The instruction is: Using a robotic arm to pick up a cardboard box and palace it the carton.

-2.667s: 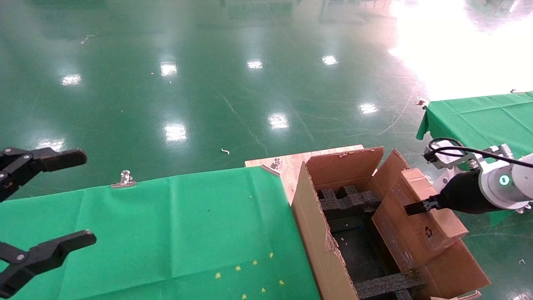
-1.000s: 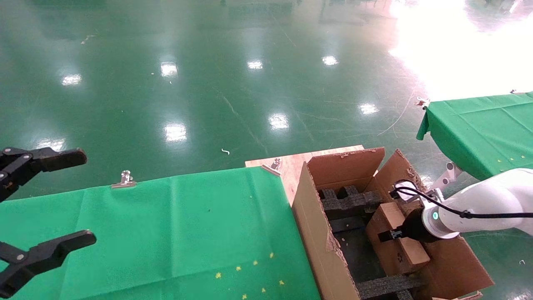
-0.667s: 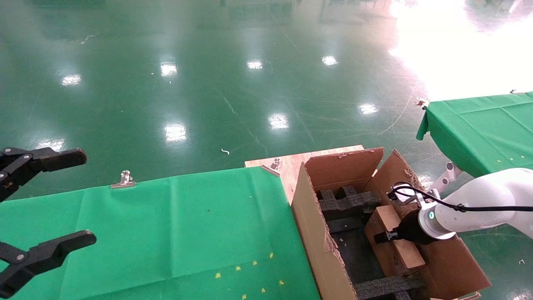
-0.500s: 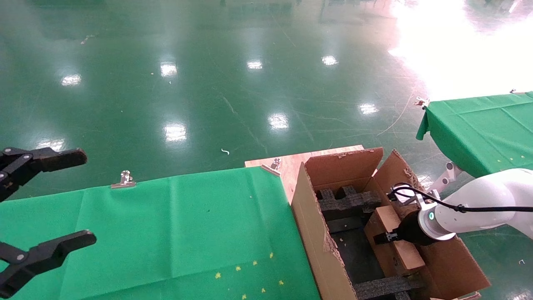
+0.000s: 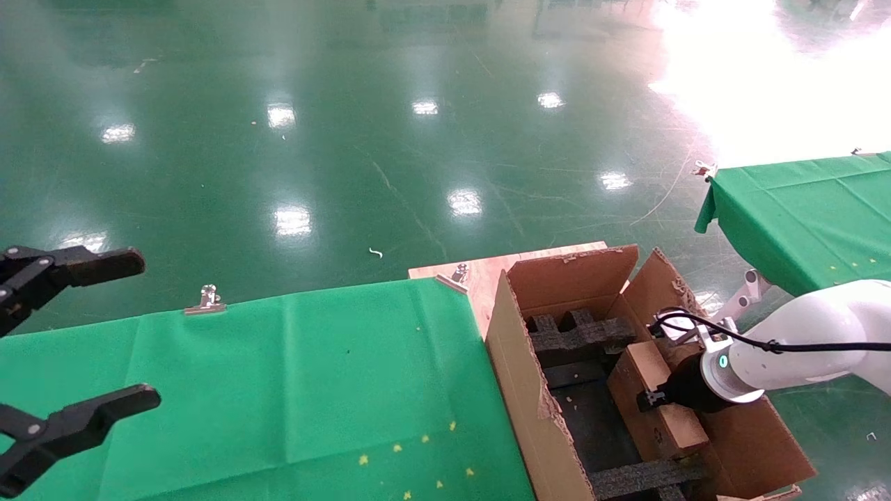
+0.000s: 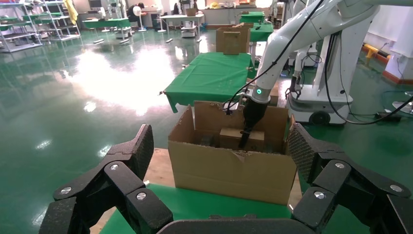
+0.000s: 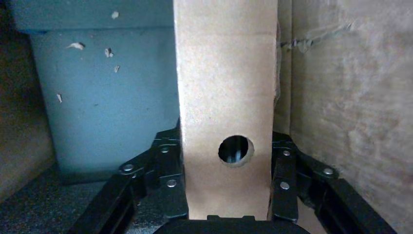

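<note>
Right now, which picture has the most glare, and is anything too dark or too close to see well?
Head view: glare washes out the floor at upper right. Right wrist view: the cardboard box fills the frame between the right gripper fingers, dim carton wall beside it. Left wrist view: glare on the floor at left, left gripper looming large.

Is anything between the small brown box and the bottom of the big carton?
Nothing visible. The right gripper is letting go of the small brown cardboard box inside the large brown carton, beside its right wall; the underside is hidden.

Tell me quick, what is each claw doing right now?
Left gripper: open, holding nothing.
Right gripper: letting go of the small brown cardboard box, inside the large brown carton.
</note>
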{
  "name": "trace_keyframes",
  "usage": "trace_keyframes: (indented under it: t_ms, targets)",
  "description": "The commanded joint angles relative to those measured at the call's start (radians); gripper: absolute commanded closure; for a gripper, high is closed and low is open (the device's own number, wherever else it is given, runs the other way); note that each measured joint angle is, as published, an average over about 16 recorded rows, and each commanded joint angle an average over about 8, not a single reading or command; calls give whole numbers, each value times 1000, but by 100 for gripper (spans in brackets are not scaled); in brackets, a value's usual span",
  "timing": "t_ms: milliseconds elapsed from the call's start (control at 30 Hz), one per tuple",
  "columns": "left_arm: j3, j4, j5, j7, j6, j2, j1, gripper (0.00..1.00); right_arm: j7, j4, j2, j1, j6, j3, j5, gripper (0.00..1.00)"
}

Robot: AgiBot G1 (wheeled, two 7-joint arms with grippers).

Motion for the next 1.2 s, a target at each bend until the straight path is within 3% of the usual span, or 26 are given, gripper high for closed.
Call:
trace_keyframes:
  t_ms: [33,467,733,1000,1200]
  targets:
    - [0,0,0,0,0,0,0,0,-2,3,2,8,-1,0,-6,0]
    - [0,0,0,0,0,0,0,0,23,90,44,106,5,8,-60,0]
    - [0,0,0,0,0,0,0,0,30,245,100,243,-3,55,-64,0]
    - [0,0,0,0,0,0,0,0,-51,474,187,371,-55,143,67,0]
    - [0,0,0,0,0,0,0,0,-146,531,213,415,-112,204,206,0]
